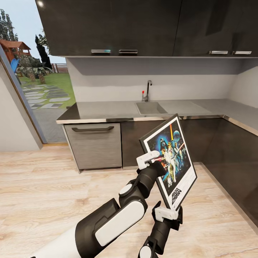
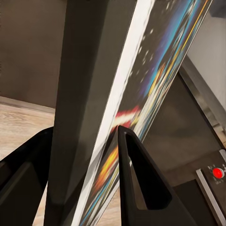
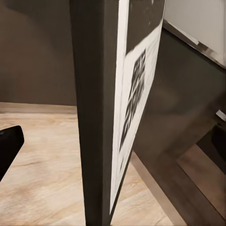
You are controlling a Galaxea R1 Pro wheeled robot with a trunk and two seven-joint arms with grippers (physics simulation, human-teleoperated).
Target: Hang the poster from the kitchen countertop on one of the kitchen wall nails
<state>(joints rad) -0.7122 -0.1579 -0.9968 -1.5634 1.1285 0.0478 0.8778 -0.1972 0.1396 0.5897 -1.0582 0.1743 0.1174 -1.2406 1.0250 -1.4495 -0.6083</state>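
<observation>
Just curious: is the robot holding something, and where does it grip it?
Yes, the poster: the left hand pinches its left edge, and the right hand is open around its bottom corner.

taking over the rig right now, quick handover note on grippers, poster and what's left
Left gripper: shut on the poster, jaws either side of its edge.
Right gripper: at the poster's lower edge; jaws look spread, grip uncertain.
Poster: off the kitchen countertop, held tilted in the air before the cabinets.
Done: pickup.
Left: find a wall nail and hang it.
</observation>
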